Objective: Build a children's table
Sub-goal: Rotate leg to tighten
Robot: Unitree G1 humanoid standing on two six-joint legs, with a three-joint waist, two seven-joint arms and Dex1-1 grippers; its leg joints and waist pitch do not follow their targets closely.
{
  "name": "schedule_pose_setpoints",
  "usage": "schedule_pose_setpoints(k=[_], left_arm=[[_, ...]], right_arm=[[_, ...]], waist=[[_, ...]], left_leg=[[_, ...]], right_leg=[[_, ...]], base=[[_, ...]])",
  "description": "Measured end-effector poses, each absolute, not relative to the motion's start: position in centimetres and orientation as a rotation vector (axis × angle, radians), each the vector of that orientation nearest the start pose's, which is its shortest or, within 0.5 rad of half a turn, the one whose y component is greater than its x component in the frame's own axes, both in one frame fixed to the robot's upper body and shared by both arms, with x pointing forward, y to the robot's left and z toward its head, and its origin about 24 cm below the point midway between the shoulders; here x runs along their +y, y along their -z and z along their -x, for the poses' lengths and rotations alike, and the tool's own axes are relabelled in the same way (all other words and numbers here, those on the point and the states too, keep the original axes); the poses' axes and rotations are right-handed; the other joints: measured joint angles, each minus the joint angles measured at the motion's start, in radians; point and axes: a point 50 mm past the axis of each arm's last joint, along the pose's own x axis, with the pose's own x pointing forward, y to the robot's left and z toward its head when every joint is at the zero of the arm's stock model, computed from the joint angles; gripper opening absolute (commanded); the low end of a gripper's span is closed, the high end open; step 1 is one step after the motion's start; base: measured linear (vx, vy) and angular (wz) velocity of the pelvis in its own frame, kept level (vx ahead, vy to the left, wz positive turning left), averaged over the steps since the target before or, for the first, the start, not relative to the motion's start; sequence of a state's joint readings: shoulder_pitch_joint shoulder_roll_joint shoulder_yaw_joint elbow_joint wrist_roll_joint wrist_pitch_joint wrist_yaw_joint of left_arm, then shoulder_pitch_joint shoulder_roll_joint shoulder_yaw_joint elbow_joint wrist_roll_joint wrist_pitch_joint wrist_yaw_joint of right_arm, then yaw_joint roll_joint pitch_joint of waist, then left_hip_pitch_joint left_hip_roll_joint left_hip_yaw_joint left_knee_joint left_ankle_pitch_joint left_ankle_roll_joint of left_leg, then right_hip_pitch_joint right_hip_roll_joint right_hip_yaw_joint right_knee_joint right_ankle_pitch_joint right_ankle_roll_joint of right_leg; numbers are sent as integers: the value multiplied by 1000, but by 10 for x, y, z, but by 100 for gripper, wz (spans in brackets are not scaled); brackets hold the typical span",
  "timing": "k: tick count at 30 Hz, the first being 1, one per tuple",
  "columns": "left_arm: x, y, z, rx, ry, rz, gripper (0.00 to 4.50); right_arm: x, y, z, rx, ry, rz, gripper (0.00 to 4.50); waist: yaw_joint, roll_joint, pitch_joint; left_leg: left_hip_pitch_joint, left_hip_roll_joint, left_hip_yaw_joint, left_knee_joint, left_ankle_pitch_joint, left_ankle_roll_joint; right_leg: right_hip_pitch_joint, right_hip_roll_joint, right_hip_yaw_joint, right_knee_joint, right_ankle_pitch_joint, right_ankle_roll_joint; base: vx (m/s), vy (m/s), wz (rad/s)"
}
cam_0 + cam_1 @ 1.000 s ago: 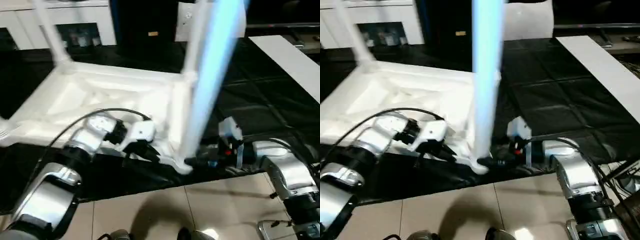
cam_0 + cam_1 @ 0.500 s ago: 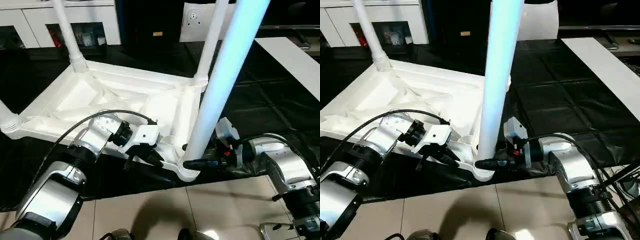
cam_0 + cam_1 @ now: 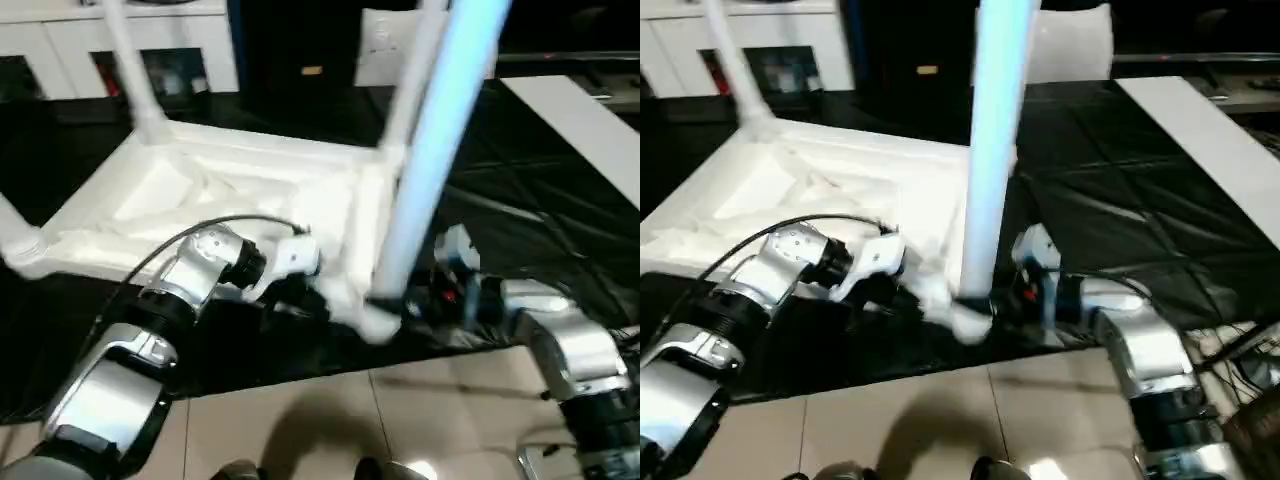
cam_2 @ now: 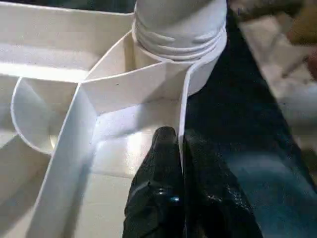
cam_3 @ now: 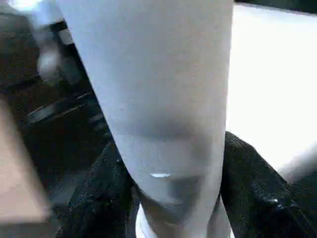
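The upturned children's table [image 3: 230,190] rim was pinched by the left gripper [image 4: 179,144]. At three o'clock, its near leg [image 3: 425,150] was clasped by the right gripper [image 5: 168,198].

**No readable text in view**

From my remote station I can read no words, numbers, brands or signs in any camera. A small orange-yellow patch [image 3: 313,70] sits on the dark panel behind the work area, and it may be a label, but it is too small and blurred for me to make out any characters. The white plastic parts show no print I can read.
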State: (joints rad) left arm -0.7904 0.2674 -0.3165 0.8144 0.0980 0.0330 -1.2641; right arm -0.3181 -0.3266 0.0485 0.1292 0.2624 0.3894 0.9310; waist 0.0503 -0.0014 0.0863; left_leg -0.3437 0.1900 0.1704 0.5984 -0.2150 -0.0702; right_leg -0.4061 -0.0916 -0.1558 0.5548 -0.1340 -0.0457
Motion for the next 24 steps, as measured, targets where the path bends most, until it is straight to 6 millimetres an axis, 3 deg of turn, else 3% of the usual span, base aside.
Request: schedule_pose_setpoints(k=[4, 9, 10, 11, 13, 15, 18, 19, 24], left_arm=[[81, -65, -347, 448, 1229, -398, 0], [59, -65, -354, 428, 1041, -343, 0], [56, -65, -354, 425, 1024, -338, 0], [54, -65, -355, 422, 1014, -331, 0], [54, -66, -355, 419, 1008, -326, 0], [54, -67, -355, 415, 1008, -327, 0], [56, -69, -356, 405, 1010, -334, 0], [58, -70, -356, 402, 1019, -340, 0], [74, -71, -351, 360, 1105, -412, 0]], right_arm=[[-135, -68, -308, 211, -623, -96, 202], [-121, -73, -332, 210, -336, -153, 202], [-120, -73, -335, 207, -315, -155, 202], [-120, -73, -336, 202, -300, -160, 237], [-118, -73, -337, 191, -289, -168, 237], [-118, -74, -337, 180, -289, -168, 278], [-114, -76, -337, 163, -303, -178, 296], [-114, -77, -336, 157, -316, -177, 324], [-123, -75, -323, 124, -483, -125, 358]], waist=[[-42, 2, -1], [-74, 3, -1], [-75, 3, -1], [-75, 3, -1], [-73, 2, -1], [-70, 2, -1], [-67, 2, -1], [-66, 2, -1], [-64, 2, -1]], left_leg=[[2, 1, -1, -2, 0, 0], [-5, 2, -3, -1, 0, 2], [-6, 1, -3, -1, -1, 3], [-6, 1, -2, -1, -2, 5], [-7, -1, 0, -1, -5, 9], [-6, -2, 0, -1, -5, 12], [-6, -2, 0, -4, -4, 14], [-7, -1, 0, -6, -3, 13], [-9, -1, 1, -7, -3, 13]], right_leg=[[6, 0, -8, -16, 0, 1], [6, -2, -15, -31, 1, 1], [6, -2, -14, -31, 1, 0], [6, -2, -12, -31, 2, 0], [6, -2, -7, -28, 7, 3], [3, -2, -2, -19, 7, 3], [-2, -1, 1, -9, 7, 3], [-4, 0, 1, -9, 6, 4], [-13, 1, 2, 6, 0, -3]], base=[[0, 0, 0], [0, 0, 0], [0, 0, 0], [0, 0, 0], [0, 0, 0], [0, 0, 0], [0, 0, 0], [0, 0, 0], [0, 0, 0]])
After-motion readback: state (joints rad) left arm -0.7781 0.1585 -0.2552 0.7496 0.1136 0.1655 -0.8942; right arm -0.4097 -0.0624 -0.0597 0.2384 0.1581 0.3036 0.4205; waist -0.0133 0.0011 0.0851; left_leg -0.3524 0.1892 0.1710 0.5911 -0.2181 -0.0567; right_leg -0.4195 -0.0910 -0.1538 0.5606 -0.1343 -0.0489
